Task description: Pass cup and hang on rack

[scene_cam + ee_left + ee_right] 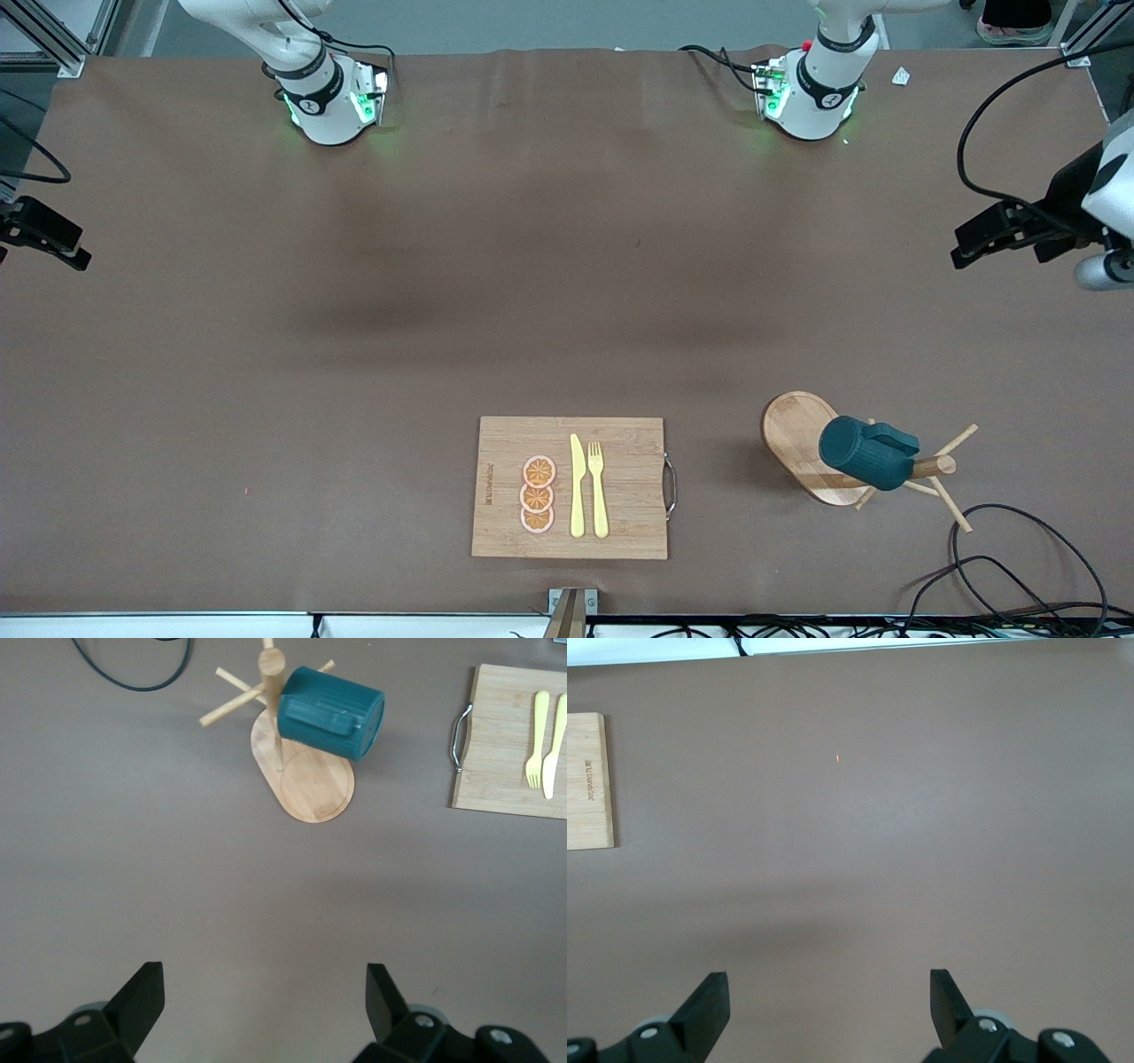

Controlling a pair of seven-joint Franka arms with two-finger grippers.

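Cup (864, 453) hangs on the rack (802, 440), lying on its side with its handle hooked over a peg beside the round post, its body over the oval wooden base and clear of the tabletop (354, 354). The rack stands toward the left arm's end of the tabletop, low in the front view and so near the front camera; in the left wrist view the cup (330, 712) and rack (310, 784) appear with bare pegs sticking out around the post.

Beside the rack, toward the right arm's end, lies a cutting board (620, 443) with a metal handle on the edge facing the rack. On it lie a yellow knife (577, 486) and a yellow fork (598, 487) side by side, and next to them three orange slices (538, 494) in a row.

Left gripper (266, 997) hangs over bare tabletop, well apart from the rack, its fingers (142, 997) spread wide and holding nothing. Right gripper (830, 1001) waits over bare tabletop at the right arm's end, its fingers (709, 999) likewise spread wide and empty, with a corner of the cutting board (589, 780) in its view.
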